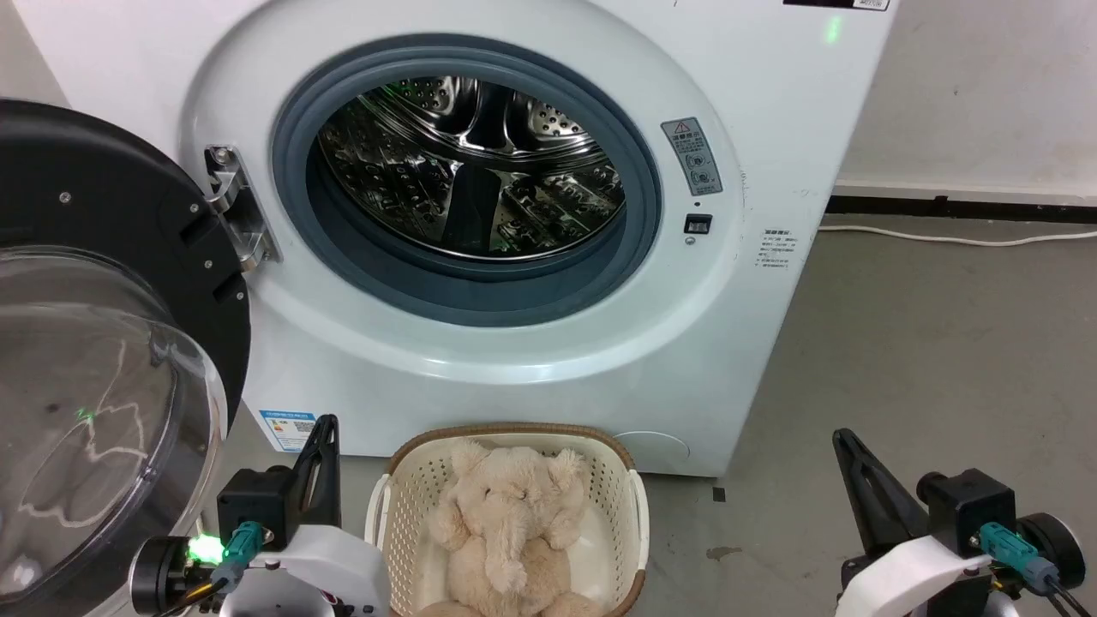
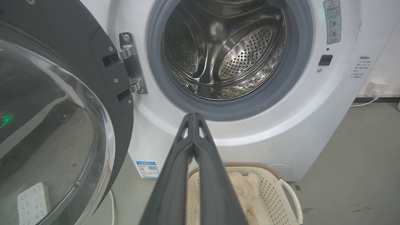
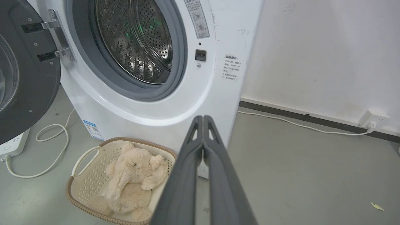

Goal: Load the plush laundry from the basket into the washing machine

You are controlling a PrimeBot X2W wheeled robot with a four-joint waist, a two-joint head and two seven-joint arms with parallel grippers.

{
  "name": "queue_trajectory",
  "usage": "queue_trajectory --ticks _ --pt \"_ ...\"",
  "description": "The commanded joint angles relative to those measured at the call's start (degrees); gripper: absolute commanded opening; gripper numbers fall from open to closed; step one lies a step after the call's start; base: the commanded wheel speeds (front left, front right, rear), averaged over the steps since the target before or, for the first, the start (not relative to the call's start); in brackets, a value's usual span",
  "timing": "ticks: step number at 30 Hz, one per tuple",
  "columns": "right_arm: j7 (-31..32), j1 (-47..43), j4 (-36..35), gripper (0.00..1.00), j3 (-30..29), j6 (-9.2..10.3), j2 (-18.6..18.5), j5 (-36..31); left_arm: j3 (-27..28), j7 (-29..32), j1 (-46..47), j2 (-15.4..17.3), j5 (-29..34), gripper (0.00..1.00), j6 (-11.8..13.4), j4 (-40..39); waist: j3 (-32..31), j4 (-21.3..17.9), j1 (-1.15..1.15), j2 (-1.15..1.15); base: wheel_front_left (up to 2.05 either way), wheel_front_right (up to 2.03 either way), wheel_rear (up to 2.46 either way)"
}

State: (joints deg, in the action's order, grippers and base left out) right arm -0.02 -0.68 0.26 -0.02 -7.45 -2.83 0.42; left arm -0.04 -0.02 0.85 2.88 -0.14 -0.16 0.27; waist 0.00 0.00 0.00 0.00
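1. The plush lies in the basket at bottom centre of the head view, just before the washer. The door is open at left.
2. Both pincers are clenched on nothing: left gripper at lower left, right gripper at lower right, both apart from the basket.
3. The step is likely the reach. Spread the fingers, pinch deep into the torso — not an ear — then lift clear toward the drum.
4. A grey sticker, a blue-edged label and some print — all too small to read.
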Motion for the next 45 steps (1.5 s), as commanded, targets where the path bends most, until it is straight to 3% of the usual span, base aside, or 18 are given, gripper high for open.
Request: queue_trajectory --ticks 1,19,20,45 --pt "0.02 0.68 -0.26 0.0 0.02 -0.03 -0.05 -0.42 0.04 0.02 -0.85 -0.01 0.14 0.0 0.16 -0.27 0.0 0.0 0.0 0.0 0.0 0.0 0.0" --pt "0.02 0.68 -0.26 0.0 0.02 -0.03 -0.05 -0.42 0.04 0.02 -0.85 -0.01 0.14 0.0 0.16 -0.27 0.0 0.0 0.0 0.0 0.0 0.0 0.0" --pt "-0.01 0.0 0.0 1.0 0.01 0.0 0.0 0.01 -0.01 -0.01 0.0 0.0 0.0 1.0 0.0 0.0 0.0 0.0 0.0 0.0 0.0 0.0 0.0" --pt "-2.64 0.35 -2.52 1.0 -1.72 -0.01 -0.01 1.44 -3.55 -2.64 1.89 0.14 -0.47 1.0 -0.46 4.0 4.56 -1.4 0.0 0.0 0.0 0.0 0.0"
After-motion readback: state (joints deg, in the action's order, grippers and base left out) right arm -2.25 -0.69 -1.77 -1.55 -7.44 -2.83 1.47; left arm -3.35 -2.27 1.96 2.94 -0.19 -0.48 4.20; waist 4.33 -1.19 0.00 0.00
